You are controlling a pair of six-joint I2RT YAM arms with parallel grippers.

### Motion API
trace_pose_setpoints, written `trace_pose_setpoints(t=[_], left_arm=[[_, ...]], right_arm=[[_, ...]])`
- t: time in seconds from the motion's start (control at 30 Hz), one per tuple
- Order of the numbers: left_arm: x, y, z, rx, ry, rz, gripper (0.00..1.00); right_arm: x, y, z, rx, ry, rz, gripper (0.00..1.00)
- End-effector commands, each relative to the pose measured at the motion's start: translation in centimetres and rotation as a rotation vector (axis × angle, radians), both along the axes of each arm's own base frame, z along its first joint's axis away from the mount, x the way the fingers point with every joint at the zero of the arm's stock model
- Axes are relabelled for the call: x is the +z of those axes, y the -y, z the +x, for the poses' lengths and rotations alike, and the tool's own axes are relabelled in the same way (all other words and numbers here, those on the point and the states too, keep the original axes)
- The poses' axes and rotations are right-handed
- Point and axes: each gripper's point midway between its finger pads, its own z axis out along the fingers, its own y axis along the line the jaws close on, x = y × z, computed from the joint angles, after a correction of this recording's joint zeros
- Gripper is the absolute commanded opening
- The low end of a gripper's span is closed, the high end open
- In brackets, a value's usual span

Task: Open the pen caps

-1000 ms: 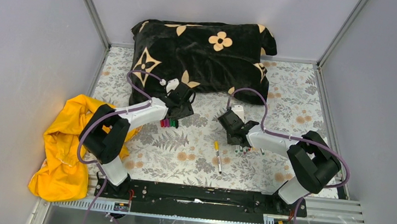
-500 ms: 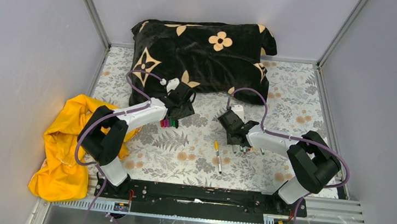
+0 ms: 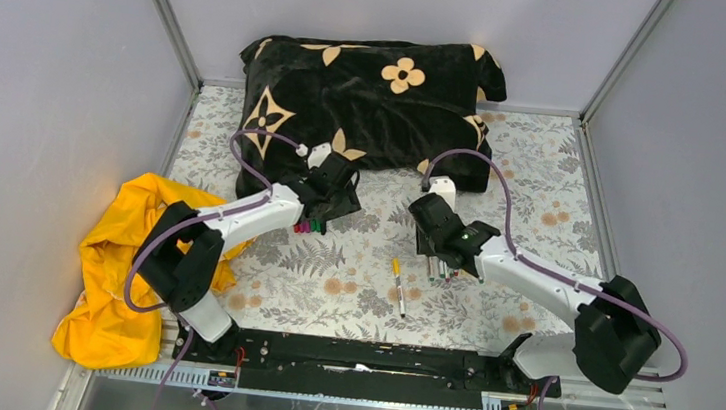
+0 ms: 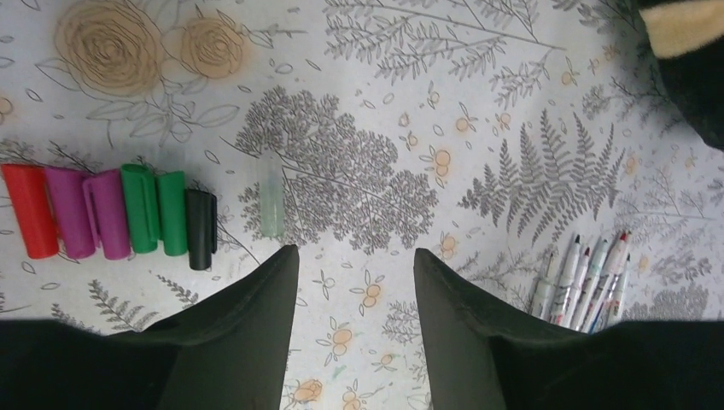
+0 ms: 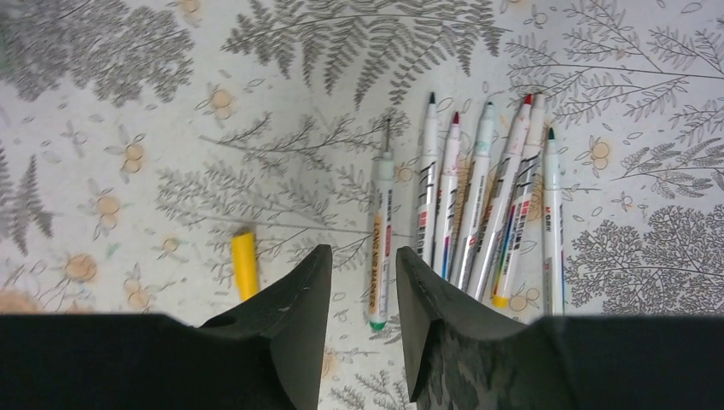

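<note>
Between the left claw (image 4: pixel 354 256) fingers: nothing. It's released, jaws apart, low over the worktop (image 4: pixel 478 102). Just ahead of the gap lies a pale translucent cap (image 4: pixel 271 203), on its own and a little apart from the rest. My read: that's the drop-off zone for caps.

Further left, the pen caps (image 4: pixel 119 212) lie side by side in a line, touching: red, two magenta, two green, one black. Packed like that they probably won't roll, and they're easy to count.

Right claw (image 5: pixel 363 252) is also released, jaws apart, gripping nothing. Through its gap a thin pen (image 5: pixel 379 231) lies flat on the worktop with its fine tip bare. Just beside it on the right is a fan of uncapped pens (image 5: pixel 487 213), tips exposed and all pointing the same way. Looks like parking for finished barrels, kept on the right arm's side.

Left of that claw is a yellow cap (image 5: pixel 244 263). The top view shows it seated on its capped pen (image 3: pixel 400 294), which lies alone between the two arms.

Judgement: that's the only one left, so the task is nearly done. The next move needs one claw on the barrel and the other on the yellow cap, pulling straight along the axis. A skewed pull risks slipping off the thin barrel.

Black pillow (image 3: pixel 370 95) at the back and yellow cloth (image 3: pixel 121 272) at the left aren't involved.
</note>
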Motion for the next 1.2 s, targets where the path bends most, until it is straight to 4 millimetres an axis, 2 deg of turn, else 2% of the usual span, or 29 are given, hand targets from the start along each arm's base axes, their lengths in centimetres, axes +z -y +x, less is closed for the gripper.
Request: trace_pose_setpoints(t=[0.0,0.27,0.47,0.77,1.17], left_arm=[[0.9,1.0,-0.7,-0.029,0.032,-0.066,0.59],[1.2,1.5,-2.8,-0.094,0.051,-0.142,0.67],[1.7,1.6,-4.0,-0.112,0.057,-0.188,0.69],[2.7,1.9,-5.0,-0.122,0.08,-0.229,0.69],[2.2,1.9,-5.2,-0.115,0.075,-0.228,0.7]], right_arm=[[1.6,-1.0,-1.7,0.062,0.0,0.013,0.41],[0.2,-4.3,-6.1,0.166,-0.065,0.088,0.47],[-1.6,-5.6,-8.3,0.199,-0.105,0.077,0.49],[-4.4,-5.8,-9.9,0.189,-0.143,0.064,0.49],[-5.7,-6.2,-10.4,0.192,-0.162,0.044,0.48]])
